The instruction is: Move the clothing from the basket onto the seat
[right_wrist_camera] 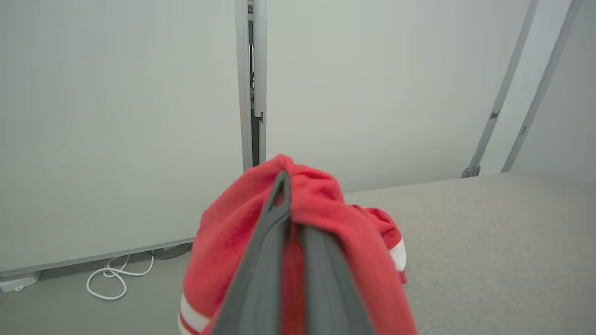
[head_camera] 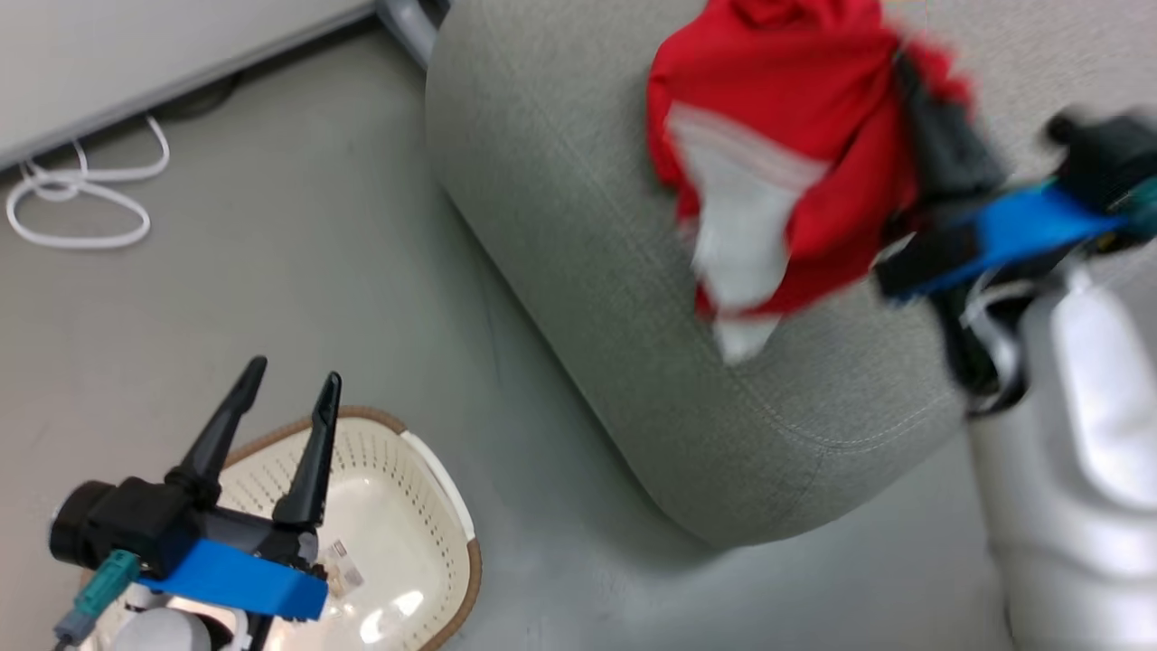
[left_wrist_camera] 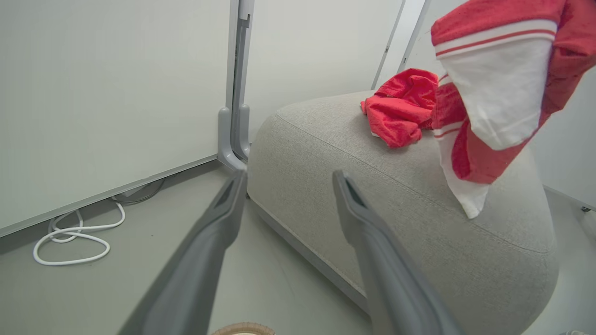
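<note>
The floor is smooth grey, met at the far side by pale wall panels joined at a grey post, and a white cable lies looped on the floor at the foot of the wall. The seat, a big light grey cushion with rounded edges and a seam near its front, stands on the floor close to the post. The basket sits on the floor well apart from the seat, on the robot's left, and its glossy cream bottom shows a sticker. The left gripper hangs over the basket with its fingers spread wide and nothing between them. The right gripper is up over the seat with its fingers pressed together, pinching a red garment. The cloth bunches over the fingertips and drapes down from them, a white panel with thin stripes facing the basket side. Its lowest white corner hangs close above the seat's top, near the front seam; whether it touches the cushion cannot be told. The head view blurs this arm and the cloth. A second garment lies crumpled on the seat's top, farther back toward the wall, just beside the hanging one in the left wrist view.
</note>
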Robot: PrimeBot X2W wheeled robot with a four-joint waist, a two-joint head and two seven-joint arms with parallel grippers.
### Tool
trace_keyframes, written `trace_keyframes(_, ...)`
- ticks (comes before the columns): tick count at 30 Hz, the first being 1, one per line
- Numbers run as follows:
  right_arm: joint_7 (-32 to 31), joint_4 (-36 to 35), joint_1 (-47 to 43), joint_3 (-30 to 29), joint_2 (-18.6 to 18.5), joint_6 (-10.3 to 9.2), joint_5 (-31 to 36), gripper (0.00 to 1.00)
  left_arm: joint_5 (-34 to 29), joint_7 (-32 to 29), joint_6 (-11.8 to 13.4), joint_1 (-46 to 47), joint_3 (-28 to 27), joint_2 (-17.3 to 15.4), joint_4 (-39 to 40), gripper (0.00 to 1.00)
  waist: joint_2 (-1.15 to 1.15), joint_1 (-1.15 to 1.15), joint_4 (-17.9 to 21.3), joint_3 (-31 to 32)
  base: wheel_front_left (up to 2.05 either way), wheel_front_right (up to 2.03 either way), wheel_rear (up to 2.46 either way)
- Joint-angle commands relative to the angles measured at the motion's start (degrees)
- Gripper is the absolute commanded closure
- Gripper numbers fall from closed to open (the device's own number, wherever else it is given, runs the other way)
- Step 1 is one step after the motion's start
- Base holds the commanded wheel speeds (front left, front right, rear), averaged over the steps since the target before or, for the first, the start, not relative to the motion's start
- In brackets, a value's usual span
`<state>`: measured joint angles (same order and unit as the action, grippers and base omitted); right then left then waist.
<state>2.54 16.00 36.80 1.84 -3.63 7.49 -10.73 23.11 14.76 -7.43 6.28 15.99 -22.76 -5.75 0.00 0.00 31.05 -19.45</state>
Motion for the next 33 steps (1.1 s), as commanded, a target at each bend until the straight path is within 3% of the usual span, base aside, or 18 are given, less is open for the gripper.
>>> trace_keyframes(1,-0.55,0.1,4.88,-2.18,-1.82,0.02,-1.73,1.0,-0.51,-0.31,-0.09,1.47,-0.31,-1.14,1.17,0.0,0.0,0.0,-1.81,-5.04,0.0,0.0,0.0)
trace_keyframes(7,-4.05,0.84,17.72,-10.8,-7.99,0.0,-5.39,1.0,-0.94,-2.15,0.09,3.8,-1.18,-3.79,5.63,0.0,0.0,0.0,-3.99,-12.3,0.0,0.0,0.0)
trace_keyframes(14,-6.97,4.92,28.81,-22.38,-13.92,0.02,-3.56,1.0,-1.63,-3.98,0.82,5.51,-1.95,-5.86,10.69,0.0,0.0,0.0,-7.01,-18.4,0.0,0.0,0.0)
trace_keyframes(19,-6.99,7.32,31.04,-26.0,-15.57,0.01,-2.14,1.0,-2.22,-5.3,1.15,6.64,-2.26,-7.08,13.78,0.0,0.0,0.0,-8.61,-22.05,0.0,0.0,0.0)
trace_keyframes(30,-2.97,19.43,26.45,-32.19,-12.94,0.01,3.55,1.0,-2.77,-5.45,1.81,6.33,-2.01,-7.93,16.81,0.0,0.0,0.0,-11.91,-25.1,0.0,0.0,0.0)
trace_keyframes(31,-3.09,20.8,26.19,-32.59,-12.64,0.01,3.99,0.94,-2.69,-5.34,1.77,6.37,-1.78,-7.8,16.53,0.0,0.0,0.0,-12.13,-24.8,0.0,0.0,0.0)
trace_keyframes(33,-2.94,22.53,25.79,-32.92,-12.36,0.01,5.19,0.05,-2.51,-4.95,1.8,6.55,-1.59,-7.59,16.05,0.0,0.0,0.0,-12.4,-24.19,0.0,0.0,0.0)
